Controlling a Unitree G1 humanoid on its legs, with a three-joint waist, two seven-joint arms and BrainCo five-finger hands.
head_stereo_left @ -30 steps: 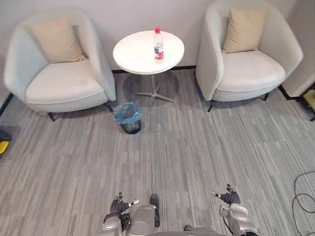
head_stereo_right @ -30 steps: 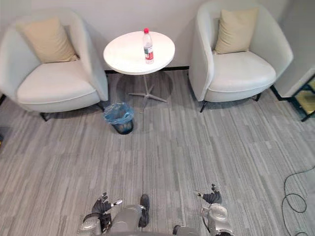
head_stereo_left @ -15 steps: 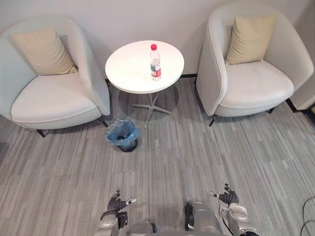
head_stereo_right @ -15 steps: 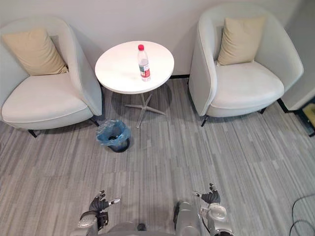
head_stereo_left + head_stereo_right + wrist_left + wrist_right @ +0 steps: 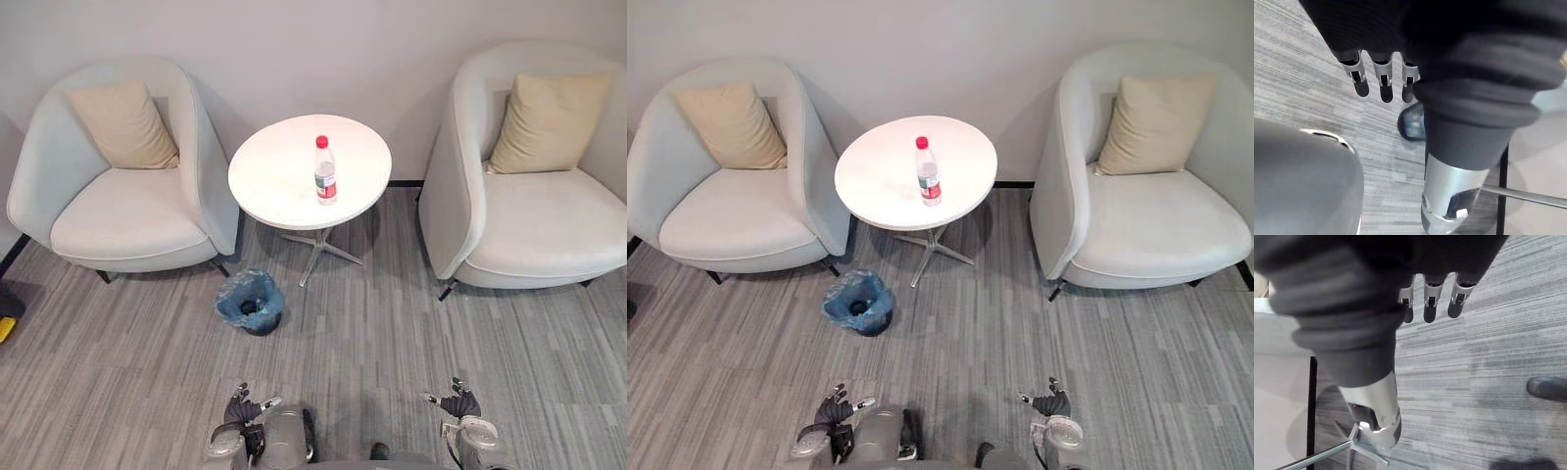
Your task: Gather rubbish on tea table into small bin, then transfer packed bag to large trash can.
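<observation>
Two white seats, left armchair (image 5: 127, 215) and right armchair (image 5: 534, 225), flank the round white tea table (image 5: 279, 181). On the floor by the table's base, toward the left seat: small bin (image 5: 250, 302), blue bag inside. Red-capped bottle (image 5: 324, 171) upright on the tabletop. Well short of the table, left hand (image 5: 245, 409) and right hand (image 5: 458, 403): fingers straight, both empty.

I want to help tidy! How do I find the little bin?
Find the round white tea table. On the floor between its base and the left armchair sits the small bin. It alone wears a crinkly blue bag.
</observation>
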